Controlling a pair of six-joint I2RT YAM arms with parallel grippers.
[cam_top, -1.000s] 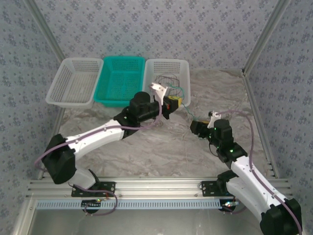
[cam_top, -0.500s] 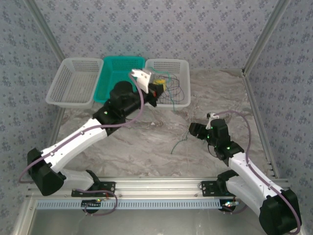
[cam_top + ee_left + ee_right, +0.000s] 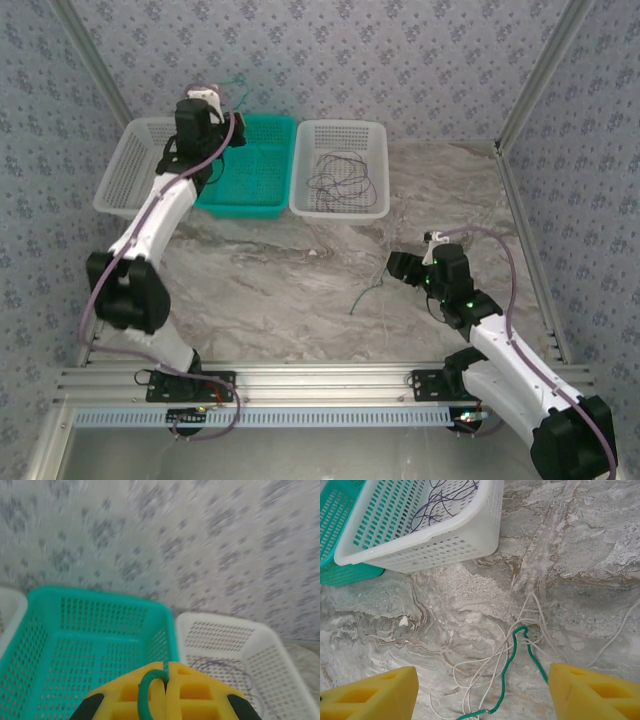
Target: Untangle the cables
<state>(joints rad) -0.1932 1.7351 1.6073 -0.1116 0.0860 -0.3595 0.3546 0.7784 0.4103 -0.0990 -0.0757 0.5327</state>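
Pinched a green wire (image 3: 146, 692) in the left gripper (image 3: 166, 666) over the teal basket (image 3: 100, 594) at 11 o'clock, held the right gripper (image 3: 482, 690) apart above loose wires (image 3: 519, 639) at 5 o'clock; likely risked the thin wire slipping out.

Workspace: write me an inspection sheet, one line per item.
Surface: marbled table.
Job's things: dark wires coiled in the right white basket; loose green wire and pale wires on the table.
Clutter: small white fleck on the table.
Grippers: left gripper shut on a pinched green wire, raised near the teal basket; right gripper open over the loose wires.
Cables: purple arm cables along both arms.
Surroundings: patterned walls; left white basket.
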